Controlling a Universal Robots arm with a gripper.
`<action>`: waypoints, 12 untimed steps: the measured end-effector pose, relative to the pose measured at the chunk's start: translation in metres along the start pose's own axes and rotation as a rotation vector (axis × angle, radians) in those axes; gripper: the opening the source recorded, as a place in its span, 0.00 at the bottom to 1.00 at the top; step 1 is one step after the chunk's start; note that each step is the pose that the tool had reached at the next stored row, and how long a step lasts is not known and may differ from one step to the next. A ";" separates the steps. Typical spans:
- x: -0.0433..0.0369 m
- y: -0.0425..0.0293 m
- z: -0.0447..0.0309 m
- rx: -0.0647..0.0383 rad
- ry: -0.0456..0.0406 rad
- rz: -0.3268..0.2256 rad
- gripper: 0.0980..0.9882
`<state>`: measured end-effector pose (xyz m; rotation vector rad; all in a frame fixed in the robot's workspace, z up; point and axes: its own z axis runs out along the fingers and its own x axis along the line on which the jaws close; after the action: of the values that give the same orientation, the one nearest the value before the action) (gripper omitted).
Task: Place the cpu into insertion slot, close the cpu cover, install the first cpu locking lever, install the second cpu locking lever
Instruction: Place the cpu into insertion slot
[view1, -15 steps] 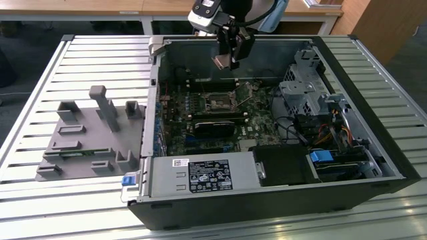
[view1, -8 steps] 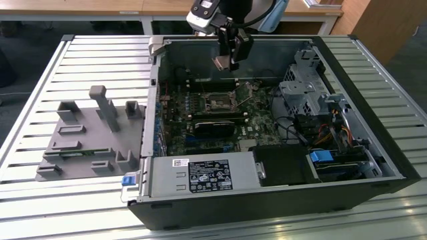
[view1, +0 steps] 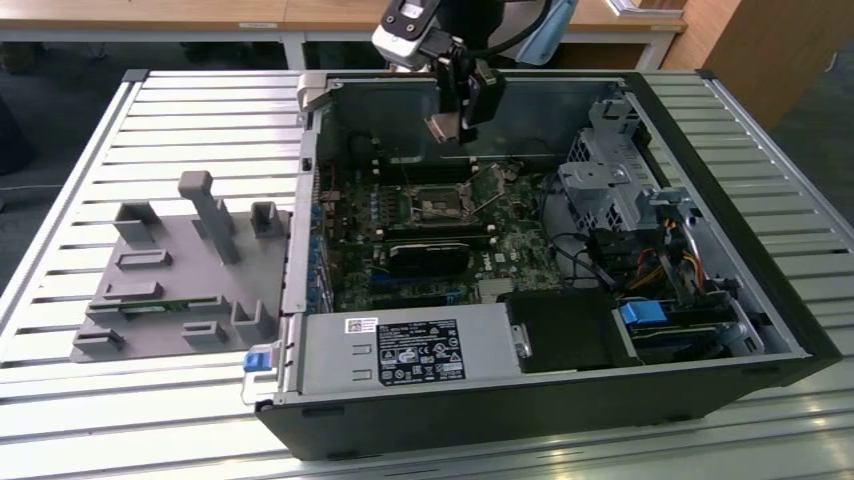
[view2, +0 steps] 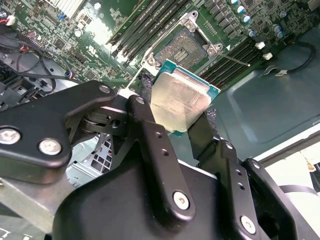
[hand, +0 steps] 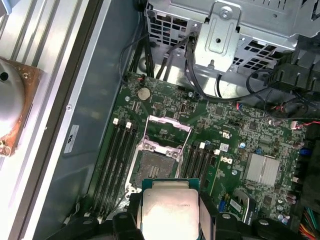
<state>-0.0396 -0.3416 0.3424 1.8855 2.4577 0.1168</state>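
Note:
My gripper (view1: 449, 126) hangs above the open computer case, shut on the cpu (view2: 180, 97), a silvery square chip with a green rim. In the first wrist view the cpu (hand: 170, 210) sits between the two black fingers (hand: 129, 220). Below it on the green board lies the insertion slot (hand: 152, 167), dark and bare. In the exterior view the insertion slot (view1: 438, 205) is straight beneath the gripper. The cpu cover (hand: 166, 131) stands flipped open at the socket's right edge. A thin locking lever (view2: 232, 59) sticks out beside the insertion slot (view2: 181, 47).
Long black memory slots (hand: 117, 155) flank the socket. A black graphics card (view1: 434, 255) lies just in front of it, a power supply (view1: 400, 350) at the case's front, a drive cage (view1: 614, 180) on the exterior view's right. A grey fixture (view1: 187, 270) stands on the slatted table.

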 end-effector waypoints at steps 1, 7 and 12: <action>0.0000 0.0000 0.0004 0.000 -0.0001 0.001 0.50; 0.0000 -0.0001 0.0020 0.000 -0.0009 0.002 0.50; -0.0001 -0.0003 0.0047 0.000 -0.0010 0.001 0.50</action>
<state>-0.0396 -0.3416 0.3377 1.8870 2.4559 0.1156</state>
